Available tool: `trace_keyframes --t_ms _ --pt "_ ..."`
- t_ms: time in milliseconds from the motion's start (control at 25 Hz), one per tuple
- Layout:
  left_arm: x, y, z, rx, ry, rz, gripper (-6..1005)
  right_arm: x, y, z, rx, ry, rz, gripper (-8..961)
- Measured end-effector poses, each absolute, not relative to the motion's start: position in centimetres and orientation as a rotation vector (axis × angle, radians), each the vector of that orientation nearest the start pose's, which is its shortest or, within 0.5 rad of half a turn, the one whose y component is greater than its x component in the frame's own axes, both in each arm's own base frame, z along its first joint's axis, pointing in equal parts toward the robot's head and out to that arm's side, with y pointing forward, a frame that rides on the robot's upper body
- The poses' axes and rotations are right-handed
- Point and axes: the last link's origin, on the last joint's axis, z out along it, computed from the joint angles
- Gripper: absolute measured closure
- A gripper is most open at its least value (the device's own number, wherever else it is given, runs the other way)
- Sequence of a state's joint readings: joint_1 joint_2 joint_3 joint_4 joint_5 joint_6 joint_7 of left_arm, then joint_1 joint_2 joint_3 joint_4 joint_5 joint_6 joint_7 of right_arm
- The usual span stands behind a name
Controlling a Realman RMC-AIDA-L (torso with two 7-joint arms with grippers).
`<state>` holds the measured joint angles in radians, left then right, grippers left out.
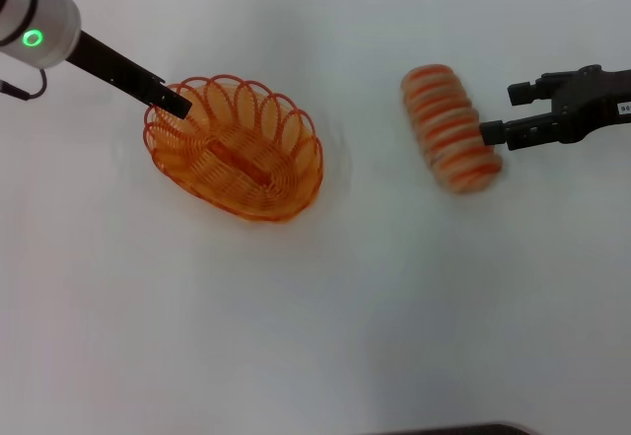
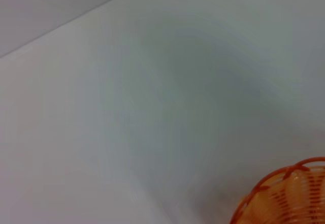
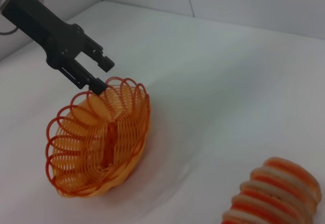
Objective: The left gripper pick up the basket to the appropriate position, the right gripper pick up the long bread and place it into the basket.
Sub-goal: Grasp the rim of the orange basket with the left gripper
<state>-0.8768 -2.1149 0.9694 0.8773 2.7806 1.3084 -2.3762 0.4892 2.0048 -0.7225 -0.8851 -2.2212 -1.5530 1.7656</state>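
The orange wire basket (image 1: 258, 190) rests on the white table at the left of centre; it also shows in the left wrist view (image 2: 284, 196) and the right wrist view (image 3: 76, 153). It holds nothing. My left gripper (image 1: 175, 101) is at its far-left rim, jaws apart, the lower finger (image 3: 97, 85) touching the rim loops. The striped long bread (image 1: 451, 127) lies on the table at the right, also seen in the right wrist view (image 3: 277, 193). My right gripper (image 1: 503, 111) is open just right of the bread, its near finger (image 1: 493, 133) above the bread's edge.
The white table surface (image 1: 325, 317) spreads around both objects. A wall edge runs behind the table in the right wrist view (image 3: 213, 21). A dark edge (image 1: 454, 429) shows at the bottom of the head view.
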Motion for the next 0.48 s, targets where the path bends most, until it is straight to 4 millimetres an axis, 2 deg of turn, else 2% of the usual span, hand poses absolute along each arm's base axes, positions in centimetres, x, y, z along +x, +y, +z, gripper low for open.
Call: trace_keyframes --t_ms 480 --pt "-20.1 41.9 -2.7 -2.466 -0.926 0.446 203 29.6 33.6 5.5 -2.646 0.945 0.276 27"
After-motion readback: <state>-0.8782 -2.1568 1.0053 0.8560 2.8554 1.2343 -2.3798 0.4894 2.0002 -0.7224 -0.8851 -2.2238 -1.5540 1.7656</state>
